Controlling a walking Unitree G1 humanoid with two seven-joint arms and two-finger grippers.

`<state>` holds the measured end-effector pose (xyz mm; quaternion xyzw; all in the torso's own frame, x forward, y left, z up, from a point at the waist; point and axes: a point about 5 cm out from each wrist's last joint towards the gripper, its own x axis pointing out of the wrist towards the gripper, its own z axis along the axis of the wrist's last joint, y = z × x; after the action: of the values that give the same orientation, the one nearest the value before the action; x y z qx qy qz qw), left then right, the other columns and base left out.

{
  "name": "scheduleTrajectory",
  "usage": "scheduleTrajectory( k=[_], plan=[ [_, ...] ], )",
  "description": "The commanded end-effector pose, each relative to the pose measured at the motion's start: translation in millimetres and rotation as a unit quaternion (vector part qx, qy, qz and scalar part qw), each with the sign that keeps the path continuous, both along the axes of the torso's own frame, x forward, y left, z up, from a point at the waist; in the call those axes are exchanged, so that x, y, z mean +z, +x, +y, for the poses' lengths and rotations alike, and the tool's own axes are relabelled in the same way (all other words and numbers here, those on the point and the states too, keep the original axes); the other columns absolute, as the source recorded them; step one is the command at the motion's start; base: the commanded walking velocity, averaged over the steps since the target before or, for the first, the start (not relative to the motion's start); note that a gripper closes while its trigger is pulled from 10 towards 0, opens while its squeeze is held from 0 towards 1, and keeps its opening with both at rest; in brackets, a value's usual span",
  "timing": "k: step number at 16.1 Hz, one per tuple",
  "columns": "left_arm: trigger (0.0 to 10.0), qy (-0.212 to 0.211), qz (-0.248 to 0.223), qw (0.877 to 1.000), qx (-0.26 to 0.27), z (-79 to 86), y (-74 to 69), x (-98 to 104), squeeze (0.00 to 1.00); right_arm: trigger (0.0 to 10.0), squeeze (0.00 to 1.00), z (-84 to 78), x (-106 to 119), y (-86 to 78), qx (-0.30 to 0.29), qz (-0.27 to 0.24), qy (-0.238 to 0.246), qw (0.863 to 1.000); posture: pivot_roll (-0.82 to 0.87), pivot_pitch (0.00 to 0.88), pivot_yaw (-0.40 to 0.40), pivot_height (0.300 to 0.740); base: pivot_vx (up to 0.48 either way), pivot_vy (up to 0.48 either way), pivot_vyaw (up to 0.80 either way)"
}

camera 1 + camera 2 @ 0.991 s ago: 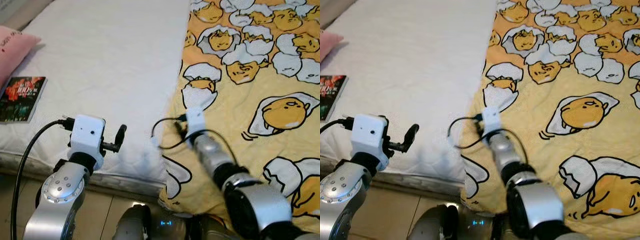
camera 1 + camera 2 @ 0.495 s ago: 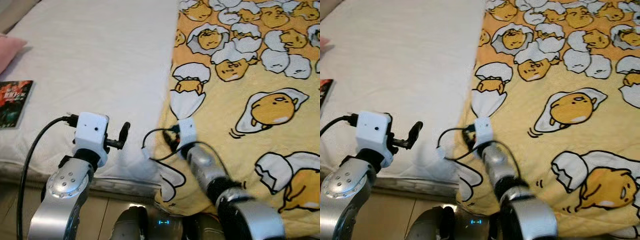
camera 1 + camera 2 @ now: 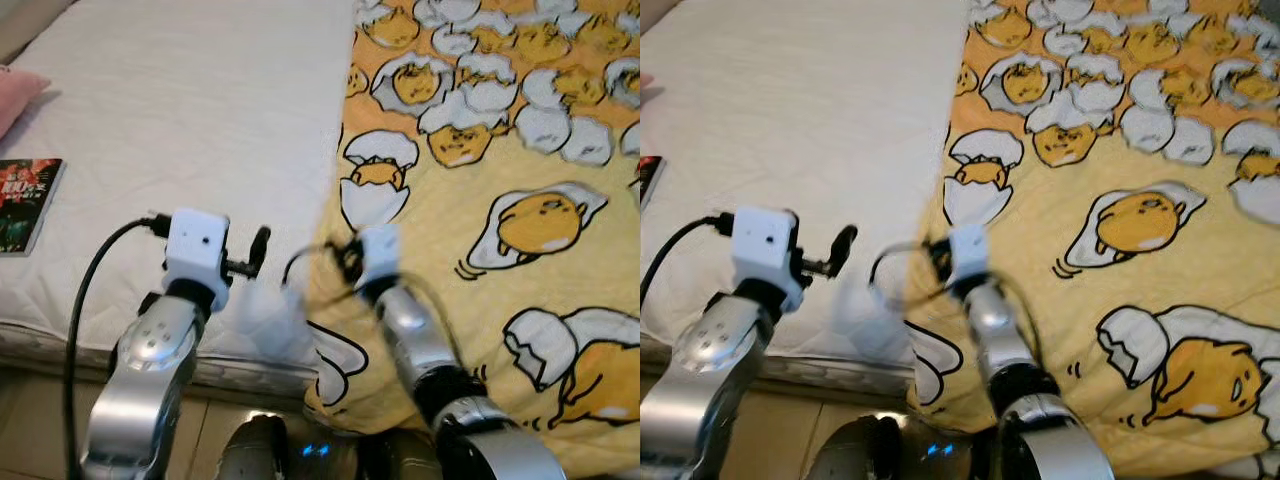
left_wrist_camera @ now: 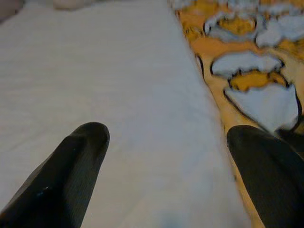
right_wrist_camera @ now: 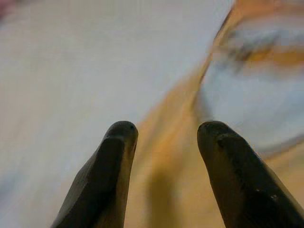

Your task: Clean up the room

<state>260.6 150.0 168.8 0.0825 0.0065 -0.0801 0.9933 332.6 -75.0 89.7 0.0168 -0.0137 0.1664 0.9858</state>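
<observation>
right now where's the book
The book lies flat on the white mattress at the far left of the left eye view, near the bed's front edge, just below the pink pillow.

White bed (image 3: 200, 110), tan floor (image 3: 30, 440) below

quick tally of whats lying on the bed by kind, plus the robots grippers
Yellow blanket printed with egg cartoon figures: 1
Book with a dark red and black cover: 1
Pink pillow, a corner of it at the picture's edge: 1
Grippers over the bed, left gripper open, right gripper open: 2
Total: 5
</observation>
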Motion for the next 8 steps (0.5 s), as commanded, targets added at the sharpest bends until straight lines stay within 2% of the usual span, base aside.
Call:
scheduleTrajectory(
  k=[1,2,3,4,7,8],
  plan=[
    [10.0,0.007,-0.006,1.0,0.011,2.7,2.7,-2.8,0.0,10.0,0.0,-11.4,2.7,-2.4,-0.025,-0.017,0.002,1.0,0.16,0.073,-0.046,0.728,0.0,0.0,0.0],
    [10.0,0.006,-0.01,1.0,0.01,2.0,5.3,-3.5,0.0,10.0,0.0,-19.0,6.6,-5.0,-0.039,-0.031,0.002,0.999,0.16,0.065,-0.048,0.728,0.0,0.0,0.0],
    [10.0,0.005,-0.011,1.0,0.01,-0.2,12.6,-9.7,0.0,10.0,0.0,-37.5,11.1,-14.1,-0.073,-0.054,-0.003,0.996,0.12,0.0,-0.066,0.728,0.0,0.0,0.0],
    [10.0,0.005,-0.009,1.0,0.01,-1.0,17.7,-17.4,0.0,10.0,0.0,-51.4,14.1,-29.4,-0.101,-0.07,-0.009,0.992,0.1,0.0,-0.07,0.728,0.0,0.0,0.0],
    [10.0,-0.001,-0.003,1.0,0.01,0.4,20.8,-26.7,0.0,10.0,0.0,-65.5,13.6,-51.2,-0.129,-0.082,-0.017,0.988,0.06,0.0,-0.066,0.728,0.0,0.0,0.0],
    [10.0,-0.008,-0.003,1.0,0.007,0.8,20.8,-27.5,0.0,10.0,0.0,-79.5,12.0,-59.8,-0.163,-0.085,-0.009,0.983,0.05,0.0,-0.055,0.728,0.0,0.0,0.0]
  ],
)
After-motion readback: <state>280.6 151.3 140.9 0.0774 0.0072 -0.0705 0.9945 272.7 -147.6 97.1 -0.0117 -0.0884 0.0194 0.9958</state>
